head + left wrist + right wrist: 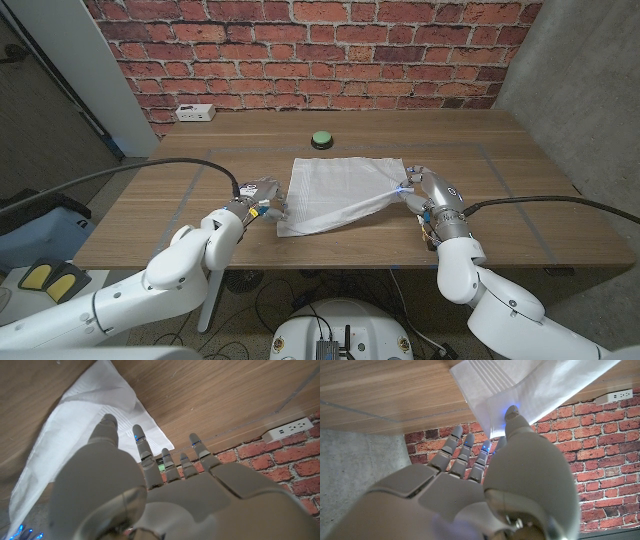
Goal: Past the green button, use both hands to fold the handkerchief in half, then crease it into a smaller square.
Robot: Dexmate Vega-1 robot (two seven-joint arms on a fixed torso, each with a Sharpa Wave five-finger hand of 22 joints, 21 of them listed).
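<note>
My right hand (424, 192) pinches the near right corner of the handkerchief (335, 190) and lifts it off the desk, so the cloth sags from my fingertips (512, 414). My left hand (256, 196) sits at the cloth's near left corner, fingers apart; I cannot tell if it grips yet. The handkerchief lies mid-desk, just nearer me than the green button (321, 139). I judge it light, limp and thin: corners are the hold, kept taut or it bunches.
</note>
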